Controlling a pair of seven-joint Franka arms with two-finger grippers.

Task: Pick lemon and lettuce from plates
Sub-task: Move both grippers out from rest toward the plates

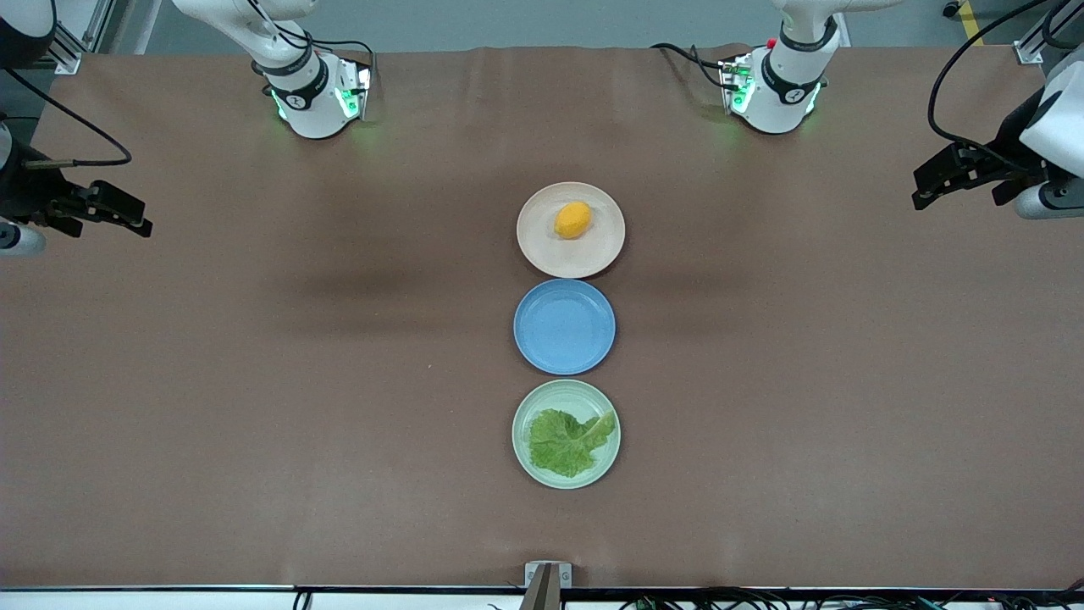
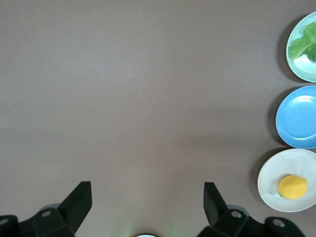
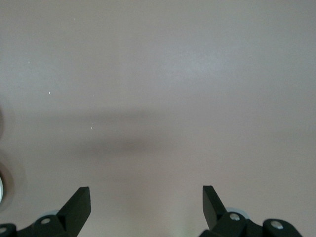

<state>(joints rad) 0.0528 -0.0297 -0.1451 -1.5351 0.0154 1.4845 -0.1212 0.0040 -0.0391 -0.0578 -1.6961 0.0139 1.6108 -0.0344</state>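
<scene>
The lemon lies on the beige-pink plate, the plate farthest from the front camera. The lettuce lies flat on the mint green plate, the nearest one. My left gripper hangs open and empty over the left arm's end of the table, well apart from the plates. My right gripper hangs open and empty over the right arm's end. The left wrist view shows its open gripper over bare table, with the lemon, its plate and part of the lettuce at the edge. The right wrist view shows its open gripper over bare table.
An empty blue plate sits between the two other plates, in one line down the table's middle; it also shows in the left wrist view. The brown table cover spreads wide on both sides. The arm bases stand along the table's back edge.
</scene>
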